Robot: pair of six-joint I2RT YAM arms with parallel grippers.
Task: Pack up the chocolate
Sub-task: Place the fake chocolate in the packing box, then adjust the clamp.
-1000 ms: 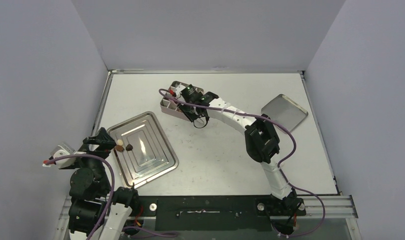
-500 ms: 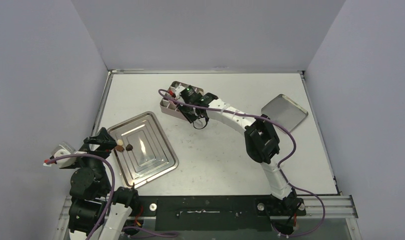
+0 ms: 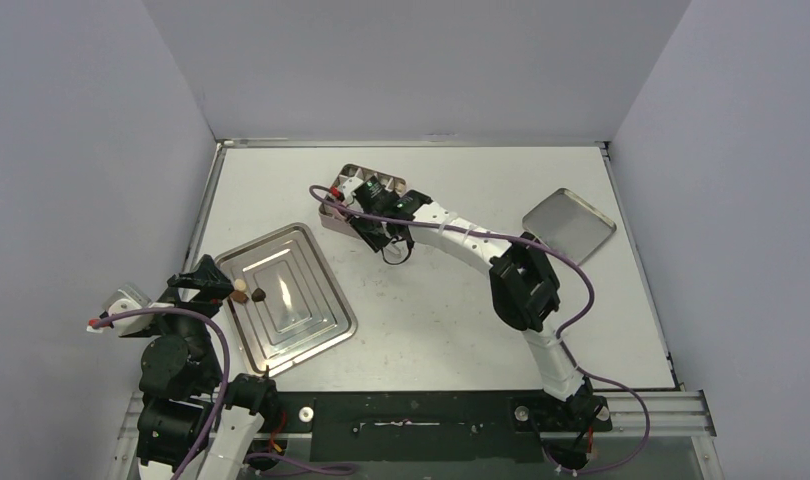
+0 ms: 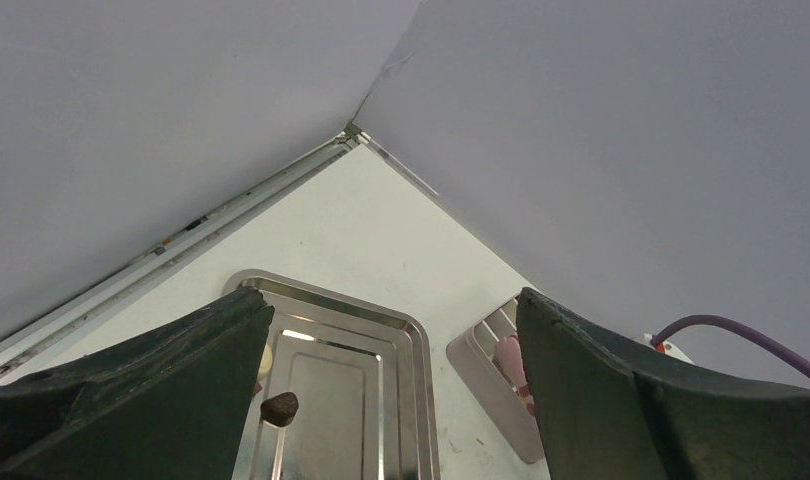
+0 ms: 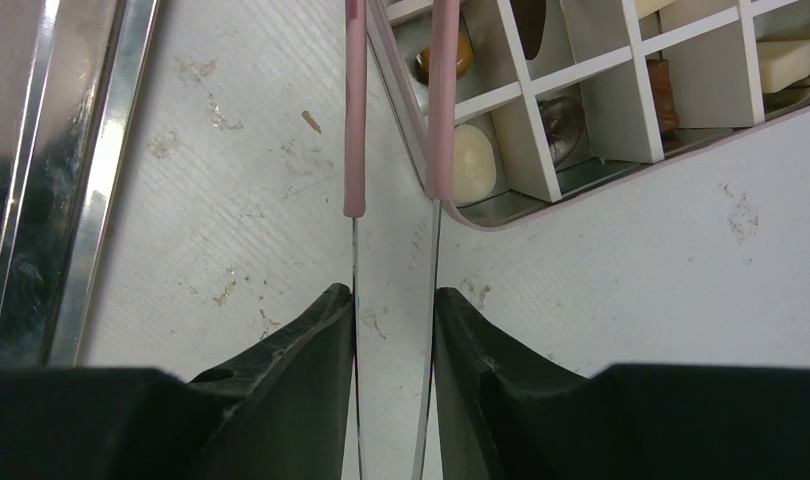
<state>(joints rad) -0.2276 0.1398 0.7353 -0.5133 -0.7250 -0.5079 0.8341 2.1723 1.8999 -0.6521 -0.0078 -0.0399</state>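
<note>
1. chocolate (image 5: pixel 471 160) is sitting in two places: several pieces are lying in the white-divided compartments of the gridded tin (image 5: pixel 633 50) at the far middle of the table (image 3: pixel 461 310), and three are lying on the silver stepped tray (image 3: pixel 321 320) at the near left.
2. in the right wrist view, a cream-white oval piece is filling the tin's corner compartment. an amber-tan piece is sitting in the next one, and a brown piece and a pale cream block are lying in compartments further along.
3. on the tray, a dark brown piece (image 3: pixel 258 295), a cream piece and a lighter brown piece (image 3: pixel 240 296) are lying close together by its left rim.
4. the right gripper (image 5: pixel 394 300) is clamping a pair of metal tweezers (image 5: pixel 354 150) with pink sleeves. one blade is hanging over bare table just outside the tin's corner and the other is crossing the tin's rim. the tips are running out of the picture, so i cannot tell whether they are pinching anything.
5. the left gripper (image 4: pixel 393 300) is hovering at the tray's left edge, just beside the three pieces, with its fingers spread wide and nothing between them.
6. the lid (image 3: pixel 569 223) is lying at the far right, well apart from the tin, showing a plain silvery face.
7. any lettering on tin or lid is too small to read.
</note>
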